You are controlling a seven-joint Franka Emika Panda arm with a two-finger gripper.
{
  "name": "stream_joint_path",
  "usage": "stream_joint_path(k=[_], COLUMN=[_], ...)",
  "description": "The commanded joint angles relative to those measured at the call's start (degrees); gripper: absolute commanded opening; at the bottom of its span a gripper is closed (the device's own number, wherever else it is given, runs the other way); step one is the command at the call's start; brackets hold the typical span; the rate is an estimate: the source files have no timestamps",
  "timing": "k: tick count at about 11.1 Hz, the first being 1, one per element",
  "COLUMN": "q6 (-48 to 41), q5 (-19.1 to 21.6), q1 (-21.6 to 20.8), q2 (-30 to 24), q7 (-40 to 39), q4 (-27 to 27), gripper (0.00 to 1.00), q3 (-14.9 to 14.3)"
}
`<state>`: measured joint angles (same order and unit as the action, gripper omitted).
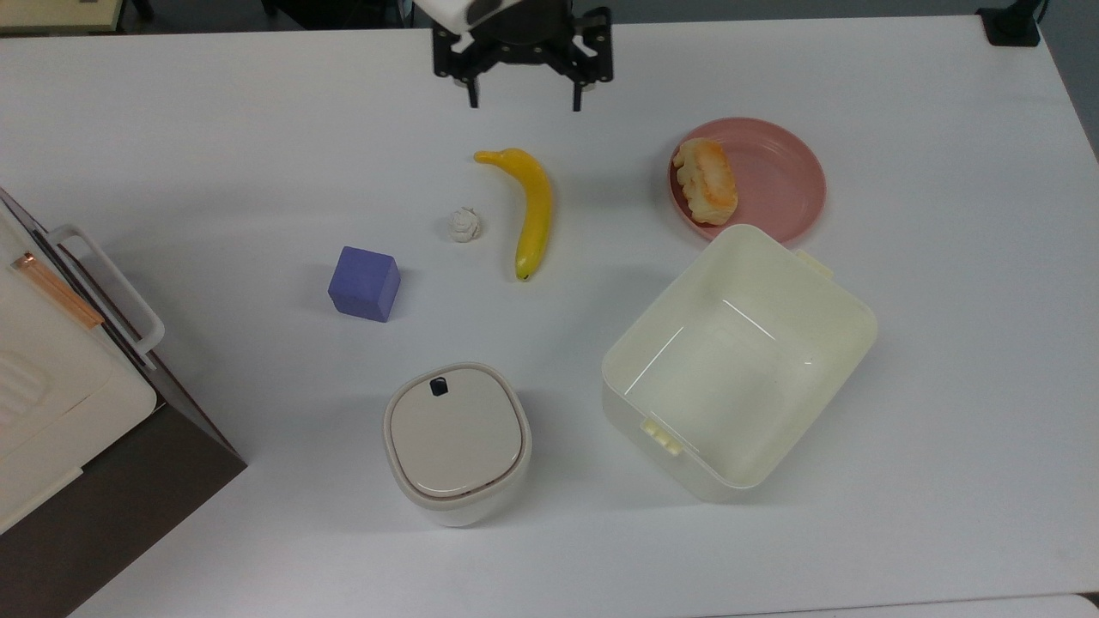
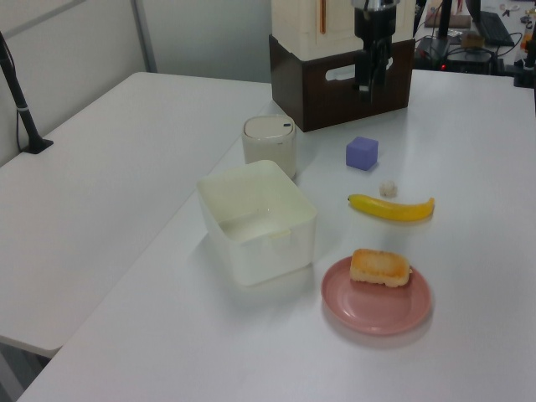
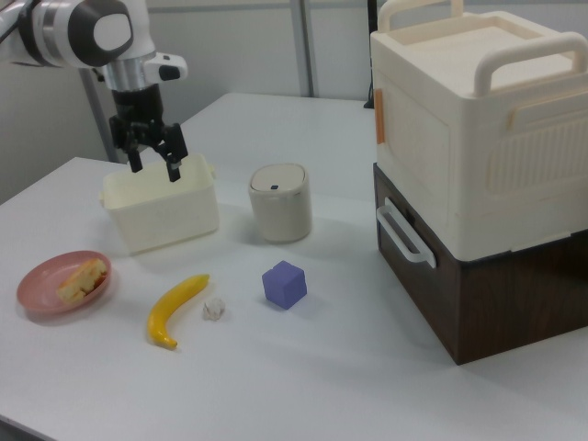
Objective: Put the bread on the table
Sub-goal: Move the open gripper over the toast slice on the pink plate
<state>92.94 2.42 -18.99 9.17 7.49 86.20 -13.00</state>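
Observation:
The bread (image 1: 707, 181) (image 2: 380, 267) (image 3: 81, 277) is a small golden-crusted loaf lying on the left part of a round pink plate (image 1: 786, 176) (image 2: 377, 311) (image 3: 35, 287). The plate rests on the white table (image 1: 215, 129) (image 2: 117, 184), at the top view's upper right. My gripper (image 1: 524, 105) (image 2: 367, 82) (image 3: 154, 169) hangs open and empty above the table near its far edge in the top view. It is just beyond the banana's stem end and well to the left of the bread there.
A yellow banana (image 1: 534, 210), a tiny white ball (image 1: 464, 225) and a purple cube (image 1: 365, 283) lie mid-table. A lidded round canister (image 1: 455, 442) and an open cream bin (image 1: 671, 296) stand nearer the front, the bin close to the plate. A cream-and-brown box (image 1: 51, 412) (image 3: 478, 165) occupies the top view's left.

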Motion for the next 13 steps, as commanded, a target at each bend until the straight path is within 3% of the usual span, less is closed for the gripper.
stream_joint_path(k=[1,2,4,5,7,10,13], q6=[3.8,4.6,18.6,26.2,30.6,30.9,31.1], q5=[0.6,1.3,0.2,-2.8,-7.9,-8.7,-18.1], q1=[-0.3,-0.6,-0.5,-0.5,-0.7,-1.6,-5.6], q2=[-3.6,-5.7,-11.3,-11.8,-9.9,-6.0,1.3], q7=[0.2,0.9,7.6,11.8,19.3,22.9,32.3], q4=[5.0,9.2,25.2,31.3,33.4,32.2,30.6], gripper=[1.00,1.00,1.00,1.00,1.00,1.00,1.00], q3=[1.1,1.9,10.1,14.1,17.0,20.6,21.4])
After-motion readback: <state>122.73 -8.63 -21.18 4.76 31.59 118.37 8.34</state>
